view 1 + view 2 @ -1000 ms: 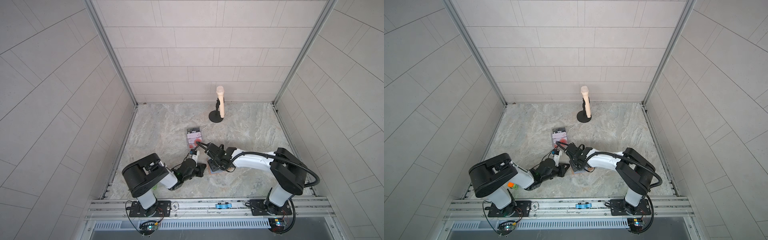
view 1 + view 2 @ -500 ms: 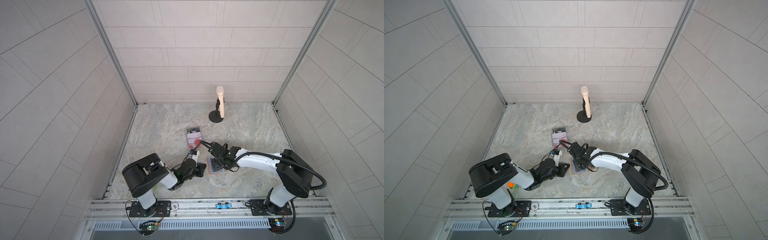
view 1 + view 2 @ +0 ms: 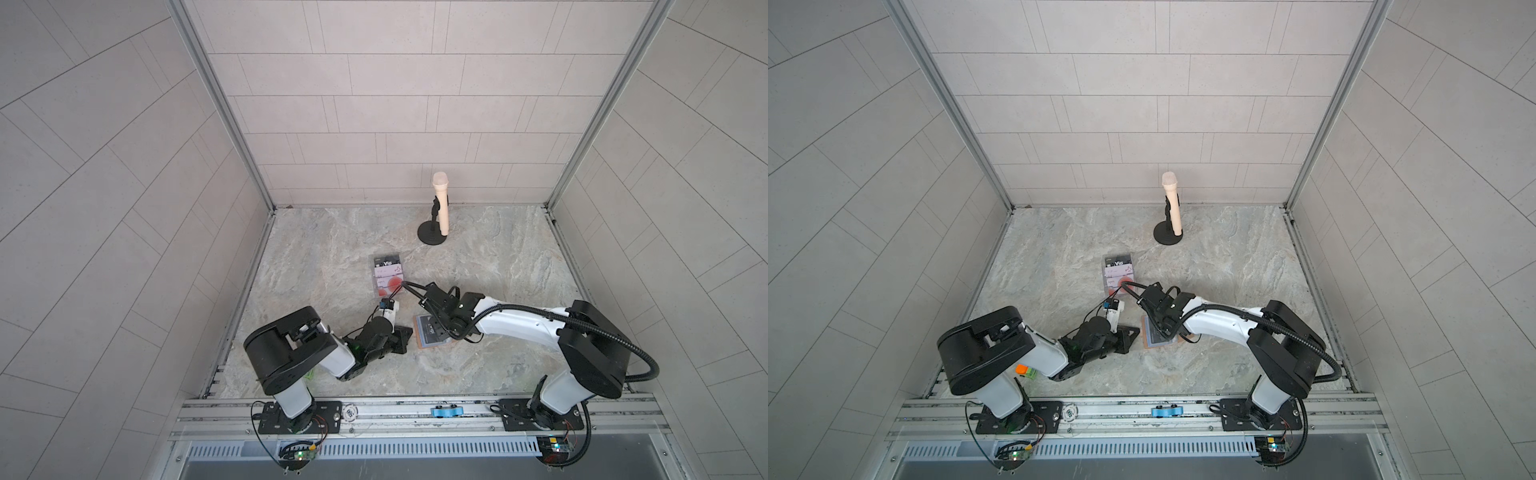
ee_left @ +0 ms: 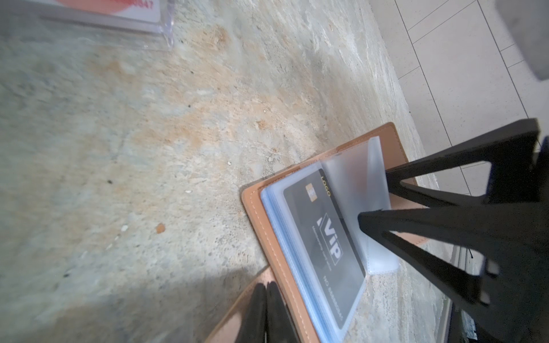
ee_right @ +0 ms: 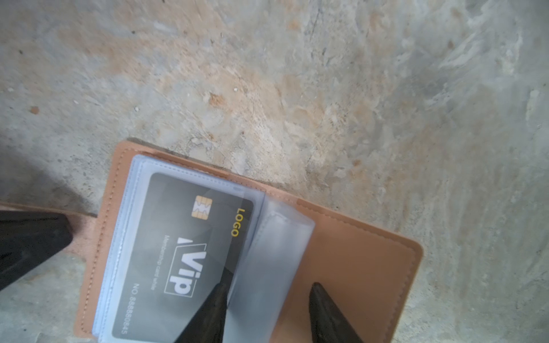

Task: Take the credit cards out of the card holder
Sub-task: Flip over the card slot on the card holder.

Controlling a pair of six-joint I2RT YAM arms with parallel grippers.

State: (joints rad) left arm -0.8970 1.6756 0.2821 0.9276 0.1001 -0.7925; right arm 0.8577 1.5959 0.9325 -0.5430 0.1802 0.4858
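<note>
Grey and sandy stone-look worktop (image 3: 332,249), shut in by pale tiled walls (image 3: 374,104) at the back and on both sides. Shiny metal rail (image 3: 395,409) along the front, with the left arm (image 3: 332,357) and the right arm (image 3: 519,328) fixed to it. At the back of the worktop, a cream microphone (image 3: 441,199) standing up on a round black stand (image 3: 431,240).

Near the middle, a flat clear plastic box (image 4: 166,29). Inside it, three cards in a row: a dark grey Vip card (image 3: 387,263) at the far end, a pale pink card (image 3: 388,272) in the middle, a white card with red circles (image 3: 390,284) nearest the arms.

Closer to the front, not touching the box, the tan-pink leather card holder (image 5: 356,267), lying open and flat on the worktop. Inside it, a stack of blue-grey clear plastic sleeves (image 5: 118,252). Tucked in the top sleeve, a second dark grey Vip card (image 5: 190,237) with a gold chip and yellow "LOGO". One loose sleeve flipped half over toward the bare leather side.

Right jaws about half open over the holder, gripping nothing: one black tip down on the sleeve at the card's edge, one on the bare leather, the loose sleeve between them.

Left jaws closed tight, tips on the holder's pink snap tab (image 5: 81,234). Hard to tell if the tab is pinched or only pressed.
</note>
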